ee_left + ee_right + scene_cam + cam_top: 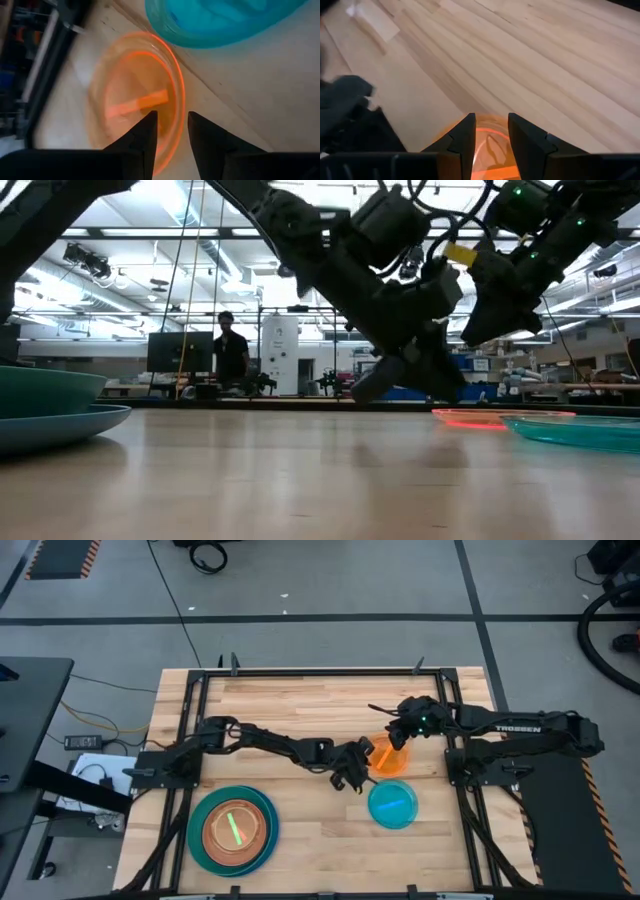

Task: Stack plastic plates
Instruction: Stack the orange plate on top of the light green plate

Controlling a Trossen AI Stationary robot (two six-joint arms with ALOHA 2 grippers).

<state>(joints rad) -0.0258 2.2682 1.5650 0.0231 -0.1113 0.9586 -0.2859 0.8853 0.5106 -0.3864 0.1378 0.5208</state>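
Looking down from the high view, you see both arms meeting at the orange plate [391,758], which lies flat on the wooden table [300,700] right of centre. The left gripper [352,772] reaches in from the left; in its wrist view its two fingers [145,135] stand a narrow gap apart, straddling the near rim of the orange plate — whether they pinch it, you cannot tell. The right gripper [397,726] comes from the right at the plate's far edge; its own fingers [466,132] are likewise parted by a small gap over the orange rim, and a grip cannot be confirmed there either.

Note the cyan plate [392,805] just beside the orange one, nearer the table's front edge, apparently touching it. At front left sits a stack — a large teal plate [200,840] with a salmon plate [236,830] inside it, and a green strip showing at its centre.

In the low view a person [231,345] stands in the room beyond the table
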